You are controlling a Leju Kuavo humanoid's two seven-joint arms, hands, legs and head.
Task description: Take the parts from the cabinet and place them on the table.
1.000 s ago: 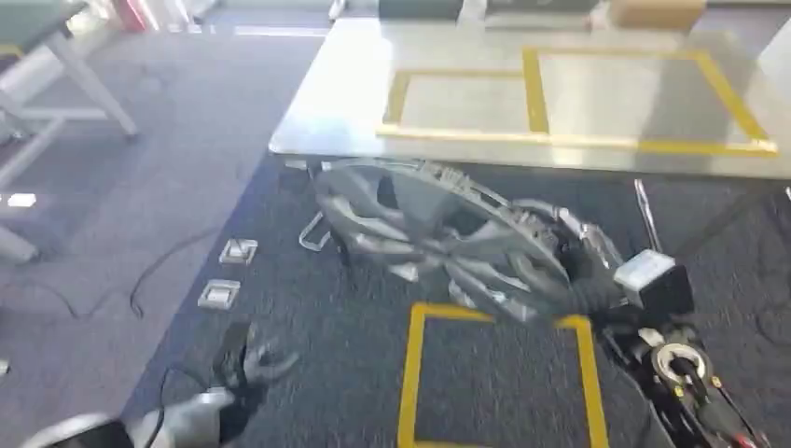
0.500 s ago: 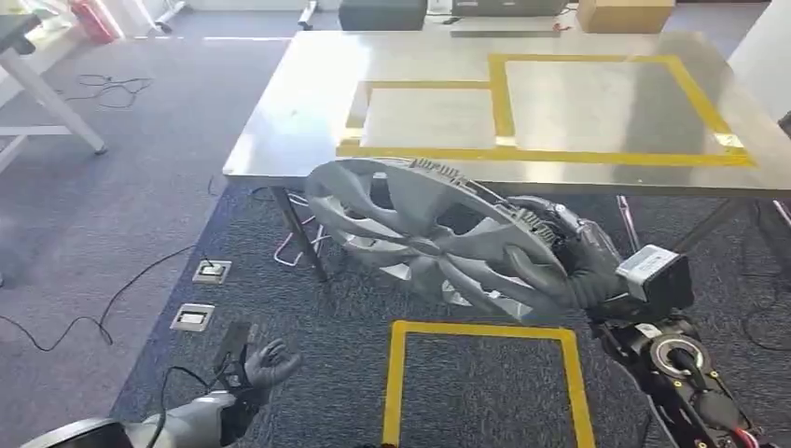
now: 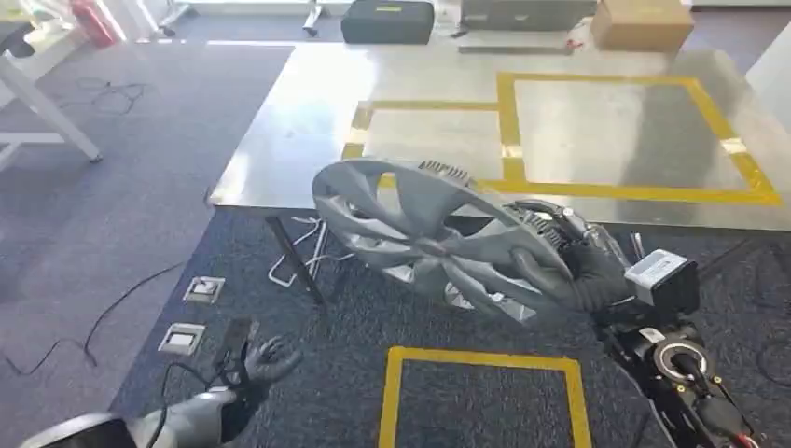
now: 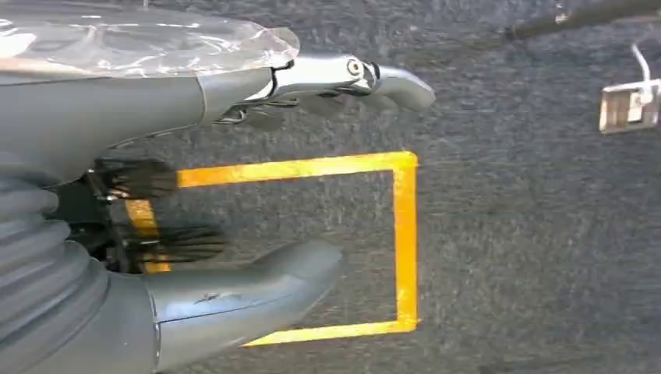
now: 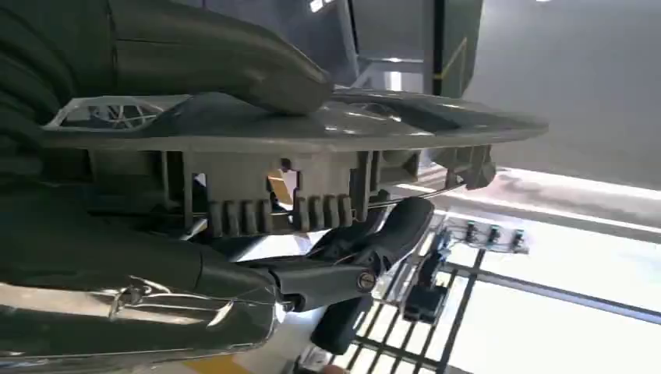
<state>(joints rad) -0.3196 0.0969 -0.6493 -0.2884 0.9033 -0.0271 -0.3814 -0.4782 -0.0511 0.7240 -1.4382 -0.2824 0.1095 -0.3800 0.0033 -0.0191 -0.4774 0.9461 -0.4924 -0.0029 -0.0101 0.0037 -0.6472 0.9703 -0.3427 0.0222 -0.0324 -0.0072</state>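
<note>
A large silver wheel cover with curved spokes hangs tilted in the air just in front of the steel table. My right hand grips its rim on the right side. The right wrist view shows the thumb pressed on the cover's face and dark fingers curled under its ribbed edge. My left hand hangs low at my side over the carpet, holding nothing, its fingers spread apart.
The table carries two yellow-taped rectangles. A black case and a cardboard box stand at its far edge. A yellow tape square marks the carpet; floor sockets and cables lie left.
The camera has moved closer to the table, and the whole scene has shifted. The wheel cover stays in my right hand, its far rim now overlapping the table's near edge.
</note>
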